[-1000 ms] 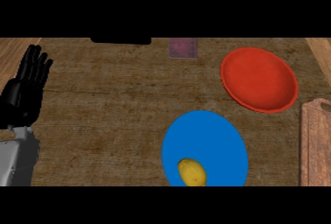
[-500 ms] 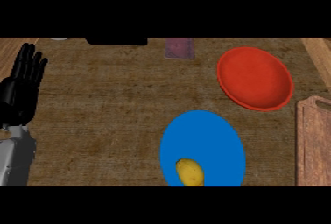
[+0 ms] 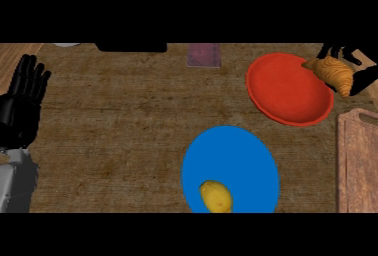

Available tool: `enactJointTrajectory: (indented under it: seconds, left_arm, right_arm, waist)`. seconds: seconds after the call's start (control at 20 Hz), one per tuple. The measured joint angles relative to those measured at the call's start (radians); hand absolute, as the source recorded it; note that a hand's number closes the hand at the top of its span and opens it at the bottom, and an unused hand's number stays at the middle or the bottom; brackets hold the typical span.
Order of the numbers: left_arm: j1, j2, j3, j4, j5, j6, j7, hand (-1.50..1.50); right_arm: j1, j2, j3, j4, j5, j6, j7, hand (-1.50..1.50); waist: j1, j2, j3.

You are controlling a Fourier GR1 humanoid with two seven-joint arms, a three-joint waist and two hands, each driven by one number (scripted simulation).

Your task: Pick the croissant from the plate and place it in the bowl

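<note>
A golden croissant (image 3: 334,73) hangs at the upper right, over the right rim of the red bowl (image 3: 284,90). My right hand (image 3: 362,76) comes in from the right edge with its black fingers curled round the croissant. The blue plate (image 3: 232,160) lies nearer to me, with a yellow oval fruit (image 3: 216,196) on its lower part. My left hand (image 3: 22,102) rests open at the left edge, fingers up.
A wooden cutting board (image 3: 359,162) lies along the right edge below the bowl. At the far edge sit a small purple-brown block (image 3: 204,55), a black object (image 3: 131,47) and a pale object (image 3: 66,44). The tabletop is bare brown wood.
My right hand has come into view at the upper right with the croissant in it; neither showed in the earlier frames. The left hand has stayed in place.
</note>
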Motion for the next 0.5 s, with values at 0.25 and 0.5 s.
enactJointTrajectory:
  seconds: [0.25, 0.5]
  left_arm:
    - [-0.006, 0.001, -0.002, -0.012, 0.009, -0.009, 0.014, 0.0]
    - [-0.008, 0.001, -0.003, -0.008, 0.004, -0.009, 0.006, 0.0]
  right_arm:
    - [0.009, 0.066, -0.02, 0.102, 0.013, -0.089, 0.077, -1.5]
    - [0.001, 0.129, -0.081, 0.181, -0.042, -0.085, 0.092, -1.5]
  waist:
    - [0.008, 0.005, 0.001]
    - [0.014, 0.007, 0.001]
